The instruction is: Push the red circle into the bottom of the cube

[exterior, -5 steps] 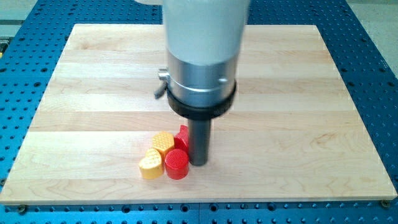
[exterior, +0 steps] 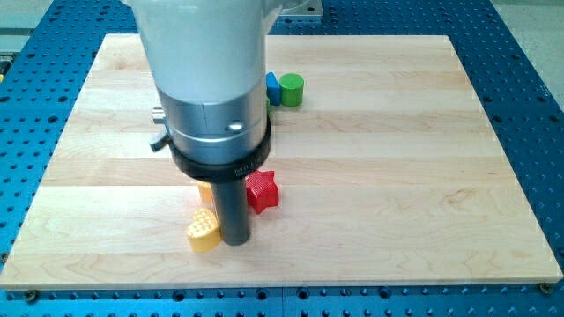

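Note:
My tip rests on the wooden board near the view's bottom, left of centre. A yellow heart touches the rod's left side. A red star lies just up and right of the rod. A second yellow block peeks out left of the rod, mostly hidden by the arm. A blue block, which looks like the cube, sits near the view's top, half hidden by the arm, with a green circle touching its right side. The red circle does not show in this view.
The board lies on a blue perforated table. The arm's wide grey body covers the board's upper left-centre part.
The arm has moved to the view's left, uncovering the blue block and green circle. The red circle, seen left of the rod before, no longer shows. The yellow heart sits slightly further left.

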Controlling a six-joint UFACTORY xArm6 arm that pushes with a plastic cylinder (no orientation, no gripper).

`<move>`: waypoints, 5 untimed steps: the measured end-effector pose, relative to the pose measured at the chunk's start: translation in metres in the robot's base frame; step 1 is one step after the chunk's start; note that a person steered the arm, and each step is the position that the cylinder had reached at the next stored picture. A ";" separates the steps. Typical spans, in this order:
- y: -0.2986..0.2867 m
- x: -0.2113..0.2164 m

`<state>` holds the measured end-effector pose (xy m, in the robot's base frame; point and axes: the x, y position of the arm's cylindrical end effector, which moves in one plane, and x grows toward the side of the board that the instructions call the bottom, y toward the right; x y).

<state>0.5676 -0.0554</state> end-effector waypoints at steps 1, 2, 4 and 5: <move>-0.006 -0.022; -0.010 -0.047; -0.007 -0.066; -0.036 -0.075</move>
<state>0.4928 -0.0913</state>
